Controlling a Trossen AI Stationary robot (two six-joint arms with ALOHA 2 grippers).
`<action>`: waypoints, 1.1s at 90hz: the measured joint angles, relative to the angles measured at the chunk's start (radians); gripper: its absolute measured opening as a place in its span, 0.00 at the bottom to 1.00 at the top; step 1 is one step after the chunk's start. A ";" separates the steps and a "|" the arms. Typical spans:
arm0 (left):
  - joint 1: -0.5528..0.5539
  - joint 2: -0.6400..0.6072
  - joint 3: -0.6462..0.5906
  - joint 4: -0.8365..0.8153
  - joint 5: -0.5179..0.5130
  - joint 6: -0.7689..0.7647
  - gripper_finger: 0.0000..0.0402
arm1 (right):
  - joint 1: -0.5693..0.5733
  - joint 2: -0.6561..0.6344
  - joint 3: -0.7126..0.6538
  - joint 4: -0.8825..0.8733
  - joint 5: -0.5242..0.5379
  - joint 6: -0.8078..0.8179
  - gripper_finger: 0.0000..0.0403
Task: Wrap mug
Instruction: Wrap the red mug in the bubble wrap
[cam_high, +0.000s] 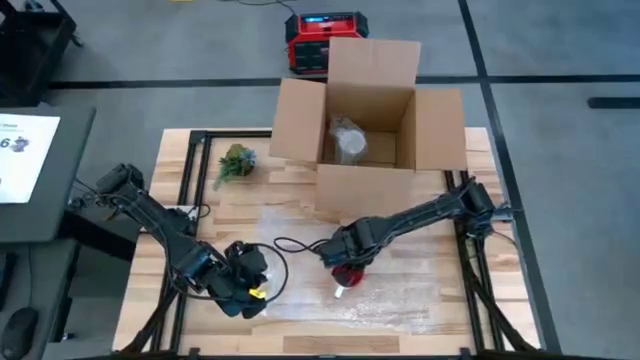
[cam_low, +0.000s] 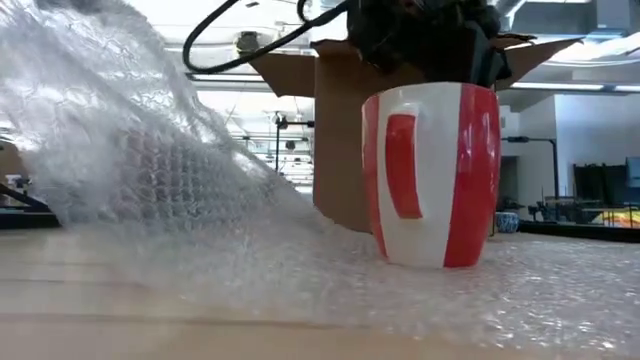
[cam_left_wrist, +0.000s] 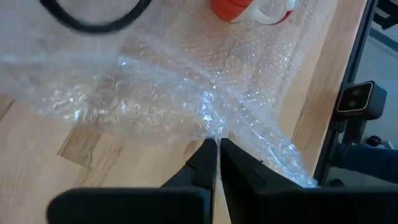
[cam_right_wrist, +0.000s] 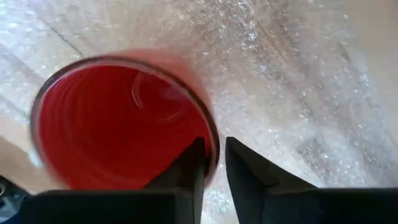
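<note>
A red and white mug (cam_low: 432, 175) stands upright with its base on a clear bubble wrap sheet (cam_high: 330, 235) spread over the wooden table (cam_high: 180, 150). My right gripper (cam_right_wrist: 214, 158) comes down on the mug's top and is shut on its rim. My left gripper (cam_left_wrist: 216, 146) is near the table's front left, left of the mug (cam_high: 347, 277), and is shut on the wrap. In the low view the wrap's left part (cam_low: 110, 130) rises high off the table. My left gripper pinches a bunched part of the bubble wrap (cam_left_wrist: 211, 124) between its two fingertips, slanting down from the table's left side. That part is drawn up off the table, while the rest lies flat under the mug. One layer or several, I cannot tell. My right gripper holds the mug's rim (cam_right_wrist: 210, 134), one finger inside the red hollow and one outside the wall. The fingers come from above, pointing down. The mug stands upright with its base on the bubble wrap.
An open cardboard box (cam_high: 365, 130) stands at the far middle of the table with a wrapped item (cam_high: 347, 140) inside. A small green plant (cam_high: 235, 162) lies at the far left. A red device (cam_high: 320, 40) sits on the floor beyond the table.
</note>
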 joint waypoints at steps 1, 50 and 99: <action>0.000 0.000 0.000 0.000 0.000 0.000 0.00 | 0.000 -0.003 0.000 -0.003 0.000 0.000 0.11; 0.000 0.001 0.020 0.008 0.000 -0.005 0.00 | -0.002 -0.006 0.001 0.018 0.027 -0.026 0.07; 0.218 0.026 0.113 0.498 0.084 0.490 0.00 | 0.093 -0.341 0.001 0.020 0.311 0.198 0.32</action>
